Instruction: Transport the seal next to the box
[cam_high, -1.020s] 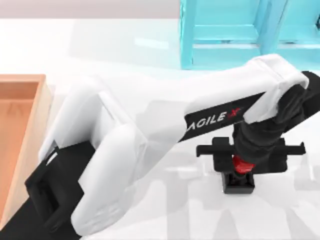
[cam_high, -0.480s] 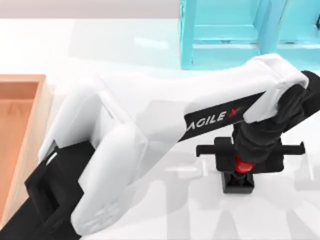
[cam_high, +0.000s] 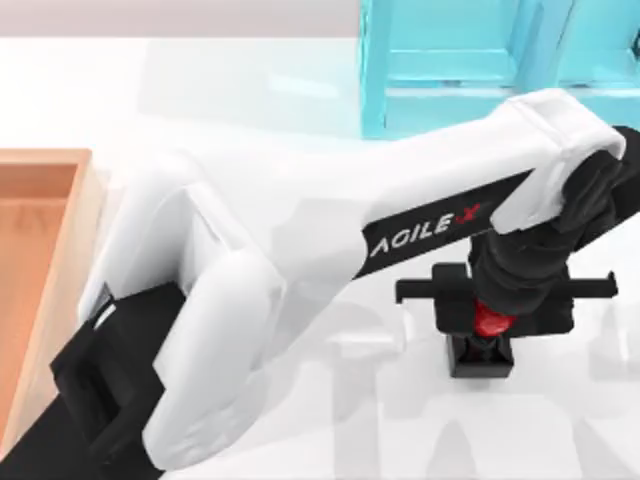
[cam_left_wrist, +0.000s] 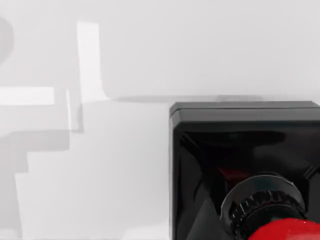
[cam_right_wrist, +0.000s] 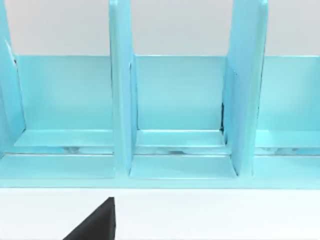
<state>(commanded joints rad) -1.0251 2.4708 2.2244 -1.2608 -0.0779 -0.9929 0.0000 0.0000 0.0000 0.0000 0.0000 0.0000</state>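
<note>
One box (cam_high: 40, 280) sat at table's far left, tan rim, orange-brown inside. Cyan shelf (cam_high: 470, 60) stood along back, right of middle. Our left gripper (cam_high: 487, 322) reached across to table's right side, fingers closed on seal (cam_high: 483, 345) at its red knob, black block base below. Whether base touched table, we could not tell. We judged seal small, rigid, light, knob somewhat slick; hold low on knob neck to stop it tilting. Right arm parked, facing shelf

Bare table (cam_high: 250, 90) between box (cam_high: 40, 260) and shelf (cam_high: 450, 70).
</note>
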